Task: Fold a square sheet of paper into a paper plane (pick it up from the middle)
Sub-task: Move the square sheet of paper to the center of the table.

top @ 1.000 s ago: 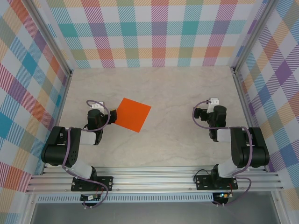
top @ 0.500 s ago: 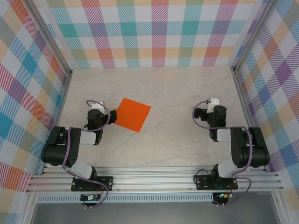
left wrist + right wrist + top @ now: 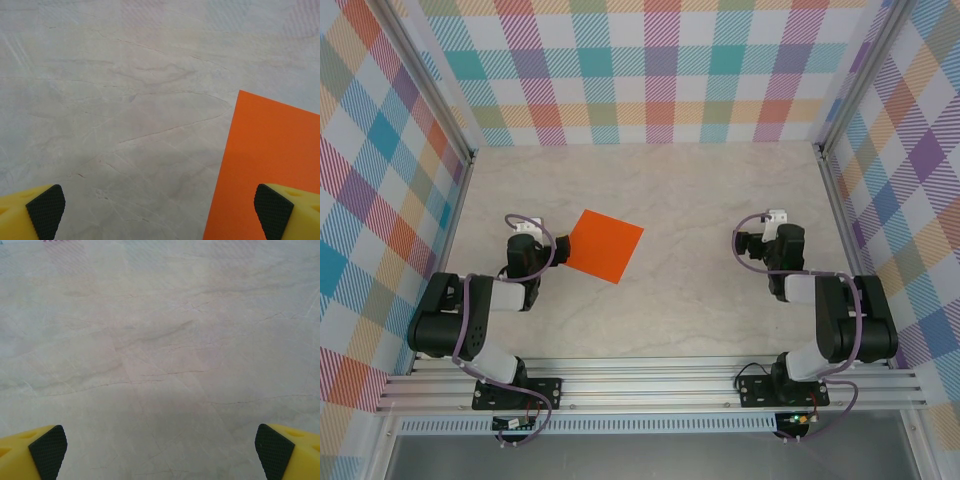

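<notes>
The square sheet of paper point(image 3: 605, 244) lies flat and unfolded on the marble table, turned like a diamond, left of centre. My left gripper point(image 3: 525, 228) rests just left of it, open and empty. In the left wrist view the orange sheet point(image 3: 272, 165) covers the lower right, under the right fingertip point(image 3: 272, 215), while the left fingertip point(image 3: 46, 210) is over bare table; the left gripper point(image 3: 159, 212) holds nothing. My right gripper point(image 3: 775, 218) stands open at the right side, far from the sheet. Its view has the right gripper point(image 3: 161, 452) over bare marble.
The marble table point(image 3: 700, 190) is boxed in by checked walls at the back point(image 3: 650, 70) and both sides. An aluminium rail point(image 3: 650, 385) with both arm bases runs along the near edge.
</notes>
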Robot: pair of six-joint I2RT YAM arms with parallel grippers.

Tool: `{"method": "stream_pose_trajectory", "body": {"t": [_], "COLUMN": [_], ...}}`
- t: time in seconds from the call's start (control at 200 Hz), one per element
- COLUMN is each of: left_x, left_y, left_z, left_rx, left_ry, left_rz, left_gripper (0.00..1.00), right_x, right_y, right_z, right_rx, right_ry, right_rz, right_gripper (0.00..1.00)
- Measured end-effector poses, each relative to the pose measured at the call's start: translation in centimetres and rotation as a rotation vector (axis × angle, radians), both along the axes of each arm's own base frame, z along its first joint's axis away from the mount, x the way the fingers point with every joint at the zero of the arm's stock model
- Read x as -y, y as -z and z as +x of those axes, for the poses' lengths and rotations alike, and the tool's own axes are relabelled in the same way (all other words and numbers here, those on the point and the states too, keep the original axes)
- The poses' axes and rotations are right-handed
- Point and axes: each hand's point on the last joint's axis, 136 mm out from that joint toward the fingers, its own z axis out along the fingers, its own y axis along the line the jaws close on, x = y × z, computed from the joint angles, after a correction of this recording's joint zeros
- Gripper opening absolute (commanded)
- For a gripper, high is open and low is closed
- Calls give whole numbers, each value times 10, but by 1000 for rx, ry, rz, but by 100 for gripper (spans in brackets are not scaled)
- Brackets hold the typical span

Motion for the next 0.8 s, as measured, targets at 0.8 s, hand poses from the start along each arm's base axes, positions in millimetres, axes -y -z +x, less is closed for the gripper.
{"method": "stream_pose_trajectory", "body": {"t": [0.8], "left_x": [64], "left_y": [-19], "left_z": [-23], "left_rx": [-481], "left_ry": [-42], "left_rz": [-380], "left_gripper": [100], "right_x": [-116], "right_y": [-78], "right_z": [-53], "right_rx": [-514], "right_ry": [-273], "right_rz": [662], "right_gripper": [100]}}
